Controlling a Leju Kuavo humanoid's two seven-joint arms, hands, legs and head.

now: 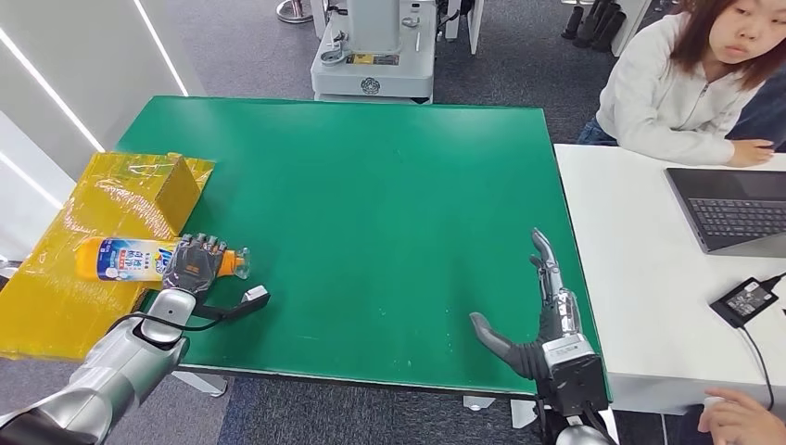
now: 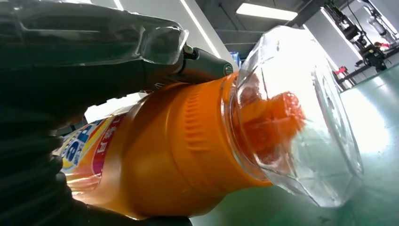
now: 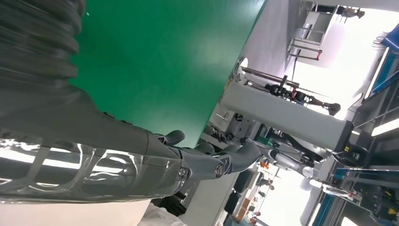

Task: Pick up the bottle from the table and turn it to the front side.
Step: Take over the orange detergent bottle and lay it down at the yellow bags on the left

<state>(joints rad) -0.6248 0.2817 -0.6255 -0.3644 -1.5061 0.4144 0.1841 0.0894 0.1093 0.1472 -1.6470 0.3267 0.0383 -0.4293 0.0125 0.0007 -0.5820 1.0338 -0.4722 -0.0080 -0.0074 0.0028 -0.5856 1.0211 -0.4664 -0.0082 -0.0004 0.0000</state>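
a green table (image 1: 371, 185) is seen from above in an office room, with a white desk (image 1: 640, 269) touching its right edge and a grey machine base (image 1: 375, 56) standing behind it. a sheet of yellow wrapping (image 1: 56, 278) and a yellow box (image 1: 153, 190) are laid at the table's left edge. the bottle (image 1: 120, 259), orange with a blue and white label, is found lying on its side at the near left of the table, partly over the yellow wrapping, its clear cap (image 1: 243, 262) pointed toward the table's middle. the bottle is grasped around its neck end by the left hand (image 1: 195, 264), whose dark fingers are wrapped over it from above; in the left wrist view the orange shoulder of the bottle (image 2: 174, 160) and the clear cap (image 2: 301, 122) over an orange nozzle are seen close against the hand. the right hand (image 1: 542, 320) is held over the near right corner of the table, released, its fingers spread and nothing in it. a person in a white top (image 1: 667, 93) is seated at the white desk, beside a laptop (image 1: 732, 209) and a black power adapter (image 1: 749, 298). another person's hand (image 1: 741, 417) is rested at the near right.
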